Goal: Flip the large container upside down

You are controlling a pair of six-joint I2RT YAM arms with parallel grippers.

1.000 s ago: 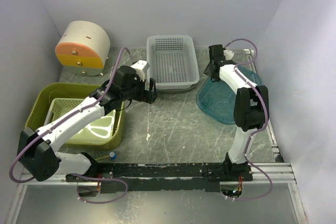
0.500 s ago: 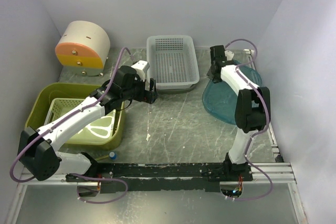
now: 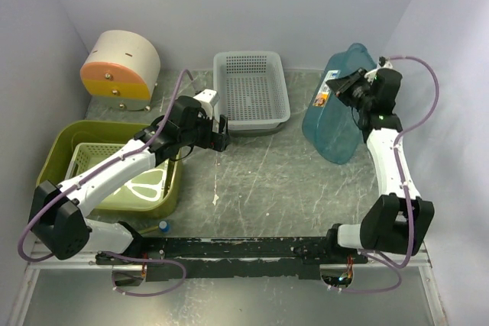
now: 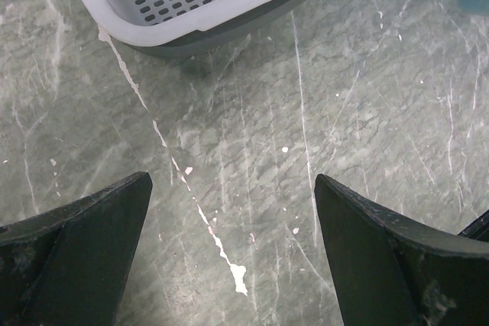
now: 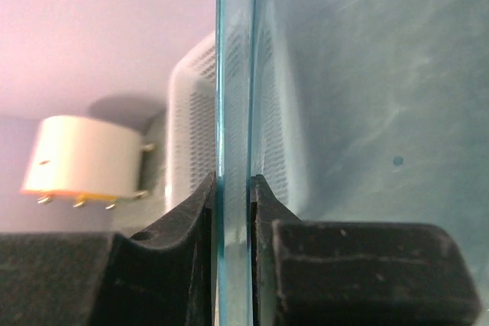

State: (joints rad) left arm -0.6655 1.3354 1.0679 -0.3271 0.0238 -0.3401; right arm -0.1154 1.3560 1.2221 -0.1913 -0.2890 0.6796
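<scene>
At right in the top view, the large container (image 3: 52, 162), a teal bin, is held tilted over the counter (image 3: 260, 181); probably light, stiff and slick, best gripped by a wall's rim. At left the left arm reaches mid-frame. Left wrist view: left tool (image 4: 231, 181) gaping, empty, above the counter. Right wrist view: right tool (image 5: 233, 181) pinches the teal bin's (image 5: 344, 74) wall.

L arm (image 3: 114, 166), white links w/ black joints, stretched fwd from near-left base, wrist angled down. L gripper (image 4: 233, 188): black fingers (image 4: 84, 257) spread wide, nothing between. R arm (image 3: 393, 158) reaches up to far right. R gripper (image 3: 350, 88): fingers (image 5: 191, 227) pinched tight on thin wall of teal translucent plastic bin (image 3: 332, 127).
</scene>
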